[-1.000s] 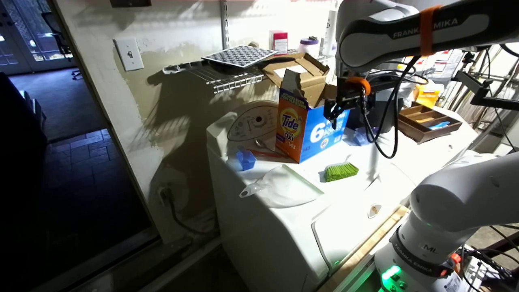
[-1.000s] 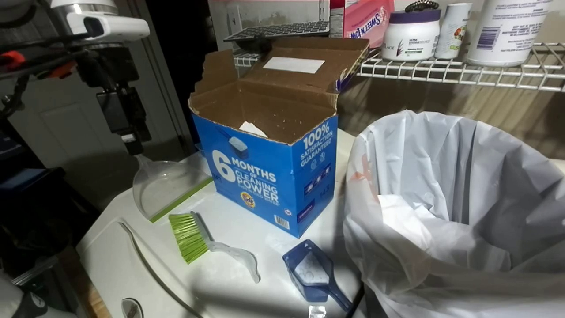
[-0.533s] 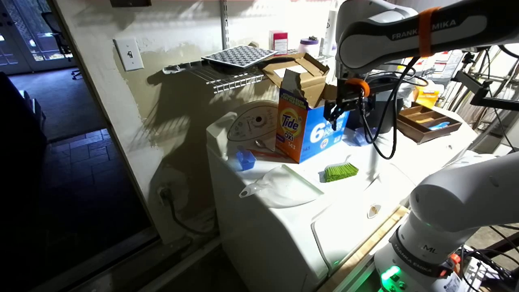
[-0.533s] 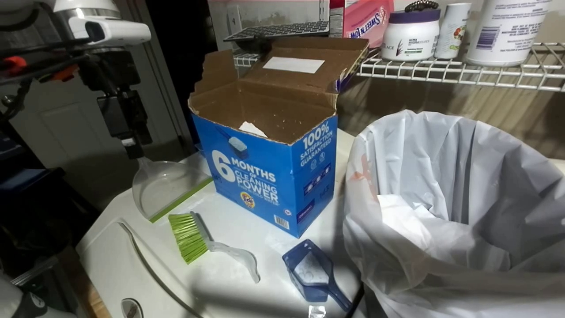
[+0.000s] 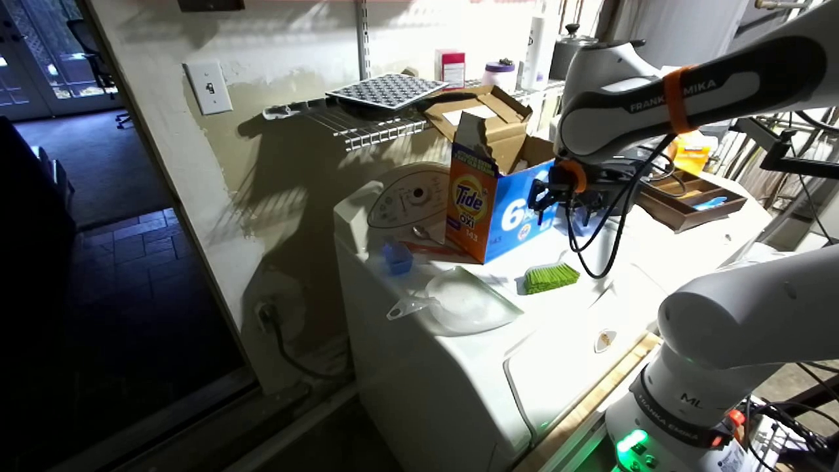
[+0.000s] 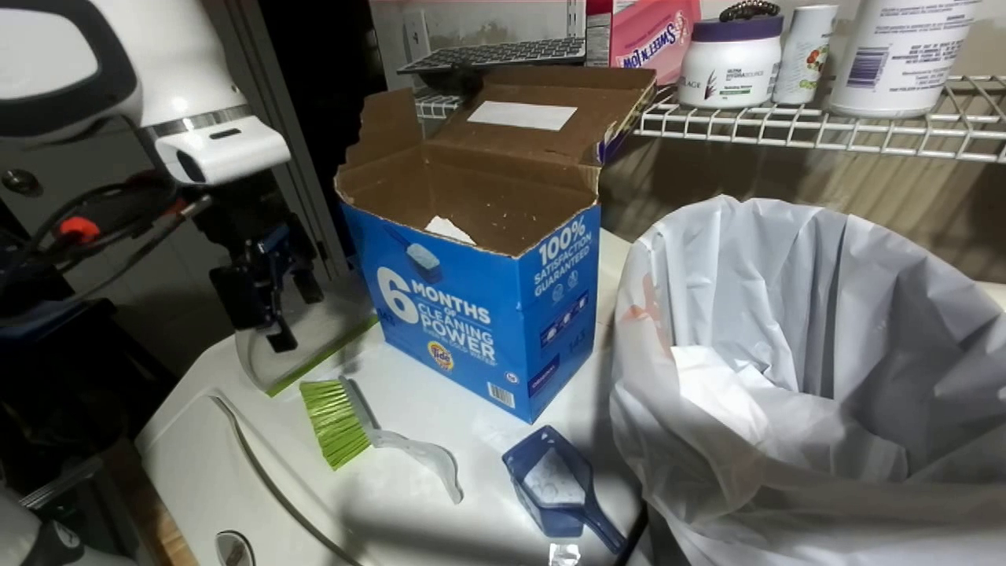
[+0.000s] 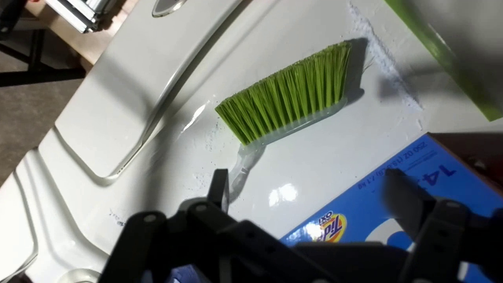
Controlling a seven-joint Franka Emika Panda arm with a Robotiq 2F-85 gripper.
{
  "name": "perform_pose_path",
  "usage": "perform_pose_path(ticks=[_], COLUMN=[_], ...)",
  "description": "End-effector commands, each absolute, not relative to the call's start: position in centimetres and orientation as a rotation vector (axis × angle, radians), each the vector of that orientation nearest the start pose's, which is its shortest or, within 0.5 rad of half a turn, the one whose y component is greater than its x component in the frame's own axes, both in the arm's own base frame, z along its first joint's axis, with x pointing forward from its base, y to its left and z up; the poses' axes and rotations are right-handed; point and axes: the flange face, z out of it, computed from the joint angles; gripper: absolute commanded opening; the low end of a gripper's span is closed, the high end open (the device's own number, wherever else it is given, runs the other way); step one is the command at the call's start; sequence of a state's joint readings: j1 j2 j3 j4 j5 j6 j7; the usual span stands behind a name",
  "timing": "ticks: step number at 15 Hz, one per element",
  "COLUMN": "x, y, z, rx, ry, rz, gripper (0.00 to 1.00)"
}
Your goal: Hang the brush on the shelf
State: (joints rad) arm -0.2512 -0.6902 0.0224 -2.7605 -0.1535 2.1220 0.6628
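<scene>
While the brush (image 7: 289, 96) lies on the white appliance (image 5: 419, 367), the hand (image 7: 308, 184) hangs above, spread wide

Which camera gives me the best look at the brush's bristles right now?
The wrist view: the bristles show largest there, uncovered, though the claw blocks part of the handle. Both exterior views show the bristles uncovered too, but smaller.

- The gripper (image 7: 308, 186) hides the handle end of the brush (image 7: 289, 94) in the wrist view.
- In an exterior view, the detergent box (image 6: 452, 306) blocks part of the shelf (image 6: 817, 134), which runs off the right edge.
- I can't see the bottom of the white liner (image 6: 786, 511) there either.
</scene>
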Motion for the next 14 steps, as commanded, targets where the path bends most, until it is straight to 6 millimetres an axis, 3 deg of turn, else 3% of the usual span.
perform_pose_path(ticks=[1, 10, 14], x=[32.7, 32.7, 32.5], y=[-10.4, -14.3, -16.2], z=[40.8, 37.6, 35.6], rx=[-2.862, -2.735, -2.715], ry=[1.472, 1.673, 1.635], rz=[-0.202, -0.124, -0.072], gripper=[1.0, 1.0, 1.0])
